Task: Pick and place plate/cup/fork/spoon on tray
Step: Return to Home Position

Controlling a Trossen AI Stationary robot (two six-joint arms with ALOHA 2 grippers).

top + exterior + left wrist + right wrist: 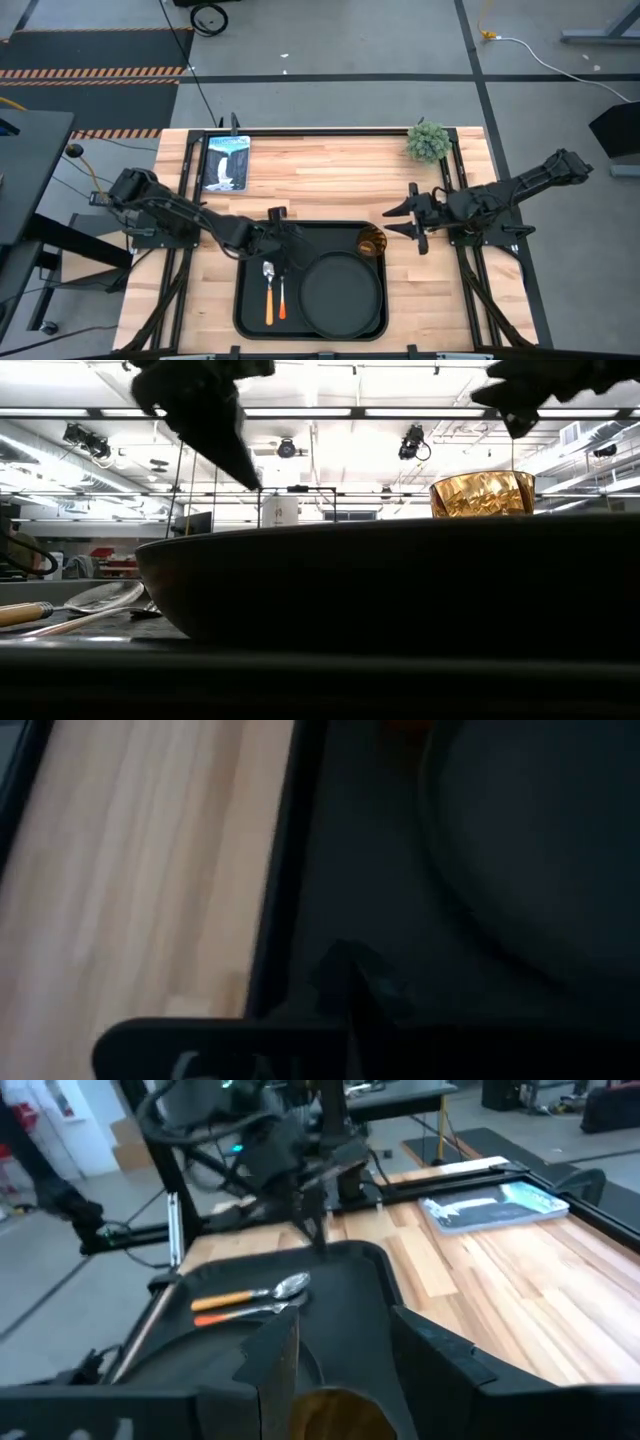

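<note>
table (330, 170): light wood | tray (250, 300) laid at front edge | booklet (226, 162), small plant (428, 142) set at back

Even, bright overhead light falls on the wooden surface (330, 170), with only faint shadows. In the low view, ceiling strip lights (300, 412) backlight everything, leaving the plate (400, 580) a dark silhouette while the cup (482, 493) glows amber. The left wrist view is heavily blurred and dim.

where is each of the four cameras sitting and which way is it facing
High: overhead, straight down on tray; both arms show.
Low: tabletop height, level across plate to cup; arms hang above.
Left wrist: on left arm, facing tray corner; own fingers show.
Right wrist: on right arm, facing spoon and left pincer; own fingers show.
Shared: high and right wrist both show spoon, fork.
</note>
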